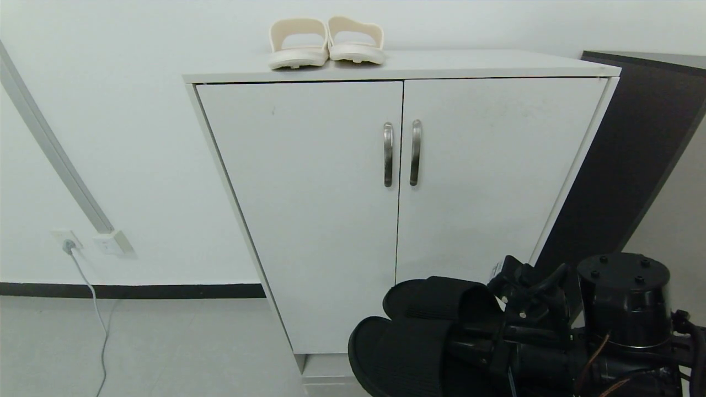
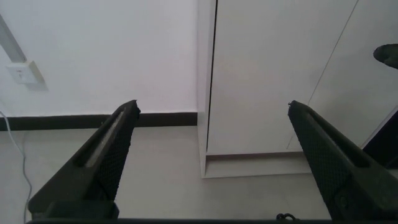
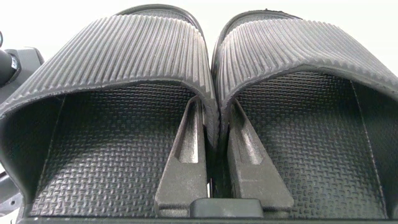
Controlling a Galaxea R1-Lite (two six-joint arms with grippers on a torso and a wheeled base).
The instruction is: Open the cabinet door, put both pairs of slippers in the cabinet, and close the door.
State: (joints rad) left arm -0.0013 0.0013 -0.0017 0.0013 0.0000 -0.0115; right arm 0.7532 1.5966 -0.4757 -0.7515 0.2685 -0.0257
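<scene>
Currently my right claw pinches the black slippers by their touching inner sides, holding both at once before the shut cabinet door, while my left claw gapes empty, presumably free for the handle; white slippers sit atop.

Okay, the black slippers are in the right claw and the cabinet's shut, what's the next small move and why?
Probably raise the open left claw to the left door handle and grip it. Both cabinet doors are closed, the right claw is shut on the black slippers, and the left one is empty, so it seems free to open the door.
</scene>
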